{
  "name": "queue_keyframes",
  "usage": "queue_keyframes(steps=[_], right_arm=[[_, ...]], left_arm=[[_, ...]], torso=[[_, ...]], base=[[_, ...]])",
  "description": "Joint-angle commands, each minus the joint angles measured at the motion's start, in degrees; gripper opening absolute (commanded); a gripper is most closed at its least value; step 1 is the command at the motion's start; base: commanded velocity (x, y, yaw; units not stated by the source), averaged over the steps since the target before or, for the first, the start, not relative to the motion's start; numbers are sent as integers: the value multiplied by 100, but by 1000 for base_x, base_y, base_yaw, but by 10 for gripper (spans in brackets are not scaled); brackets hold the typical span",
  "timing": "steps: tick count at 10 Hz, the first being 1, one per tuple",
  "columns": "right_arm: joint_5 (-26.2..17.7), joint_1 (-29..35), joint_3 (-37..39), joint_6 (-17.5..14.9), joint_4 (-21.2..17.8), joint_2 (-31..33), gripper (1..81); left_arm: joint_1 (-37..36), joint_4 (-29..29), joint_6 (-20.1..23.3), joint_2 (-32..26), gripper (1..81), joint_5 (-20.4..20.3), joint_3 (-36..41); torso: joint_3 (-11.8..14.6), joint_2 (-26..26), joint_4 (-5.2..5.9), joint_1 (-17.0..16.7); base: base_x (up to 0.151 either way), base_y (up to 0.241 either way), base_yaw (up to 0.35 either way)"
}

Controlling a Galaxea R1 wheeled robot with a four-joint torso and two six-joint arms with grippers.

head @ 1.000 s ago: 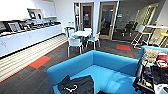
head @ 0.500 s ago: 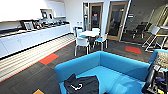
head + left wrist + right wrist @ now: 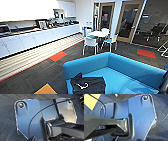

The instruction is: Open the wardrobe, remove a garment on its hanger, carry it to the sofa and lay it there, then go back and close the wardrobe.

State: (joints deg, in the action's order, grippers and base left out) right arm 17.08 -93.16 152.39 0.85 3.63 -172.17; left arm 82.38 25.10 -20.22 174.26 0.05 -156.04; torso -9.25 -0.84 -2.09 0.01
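While neither claw's state can be told, the garment (image 3: 87,85) lies near the sofa (image 3: 130,72) seat's left edge, seemingly with open carpet (image 3: 45,72) leftward.

sofa (image 3: 130,67) blue; seat: black garment (image 3: 93,86) with hanger (image 3: 82,86) lying on it

The left wrist's silvery plate (image 3: 32,117) spans most of the frame, with the jointed bar (image 3: 60,127) crossing the lower right. The right wrist's plate (image 3: 139,116) tilts through the centre, its bar (image 3: 105,125) entering from the left. Whether the jaws are open or closed cannot be told.
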Motion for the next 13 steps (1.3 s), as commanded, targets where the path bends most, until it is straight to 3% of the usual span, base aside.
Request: queue_keyframes(steps=[1, 13], right_arm=[[-310, 127, 8, 2, 23, -13, 811], [-319, 144, 79, 3, 23, -31, 811]], left_arm=[[-218, 48, 19, 3, 811, 311, 21], [-192, 144, 115, 56, 811, 320, 21]], torso=[[0, 0, 0, 0], [0, 0, 0, 0]], base=[[0, 0, 276], [0, 0, 276]])
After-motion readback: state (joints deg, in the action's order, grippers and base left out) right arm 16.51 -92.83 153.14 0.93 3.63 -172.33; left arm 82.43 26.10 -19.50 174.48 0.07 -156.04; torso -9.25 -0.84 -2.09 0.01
